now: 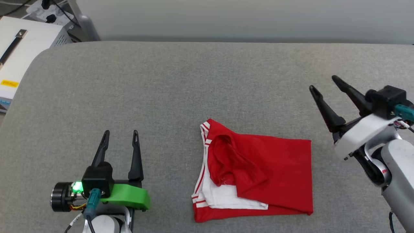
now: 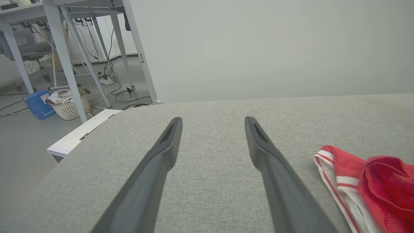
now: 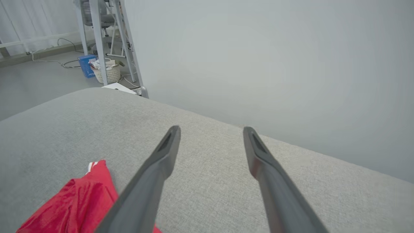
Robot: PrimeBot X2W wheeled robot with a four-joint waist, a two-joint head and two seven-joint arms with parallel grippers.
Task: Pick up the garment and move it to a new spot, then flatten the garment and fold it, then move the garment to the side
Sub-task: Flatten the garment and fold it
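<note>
The garment (image 1: 265, 168), a red shirt with a white sleeve and striped trim, lies folded into a rough rectangle near the front middle of the grey padded surface (image 1: 181, 94); its lettering is hidden. Its left edge shows in the left wrist view (image 2: 372, 184), and a red corner in the right wrist view (image 3: 81, 200). My left gripper (image 1: 120, 133) hovers open to the garment's left, apart from it. My right gripper (image 1: 323, 83) is raised open to the garment's right, nothing between its fingers (image 3: 161, 158).
A white box (image 1: 22, 51) with a black handle stands off the surface's far left corner, with a power strip (image 1: 48, 8) behind it. Desk legs (image 2: 84, 55), a wicker basket (image 2: 69, 103) and a blue box (image 2: 37, 103) stand on the floor beyond. A pale wall (image 1: 245, 19) runs behind.
</note>
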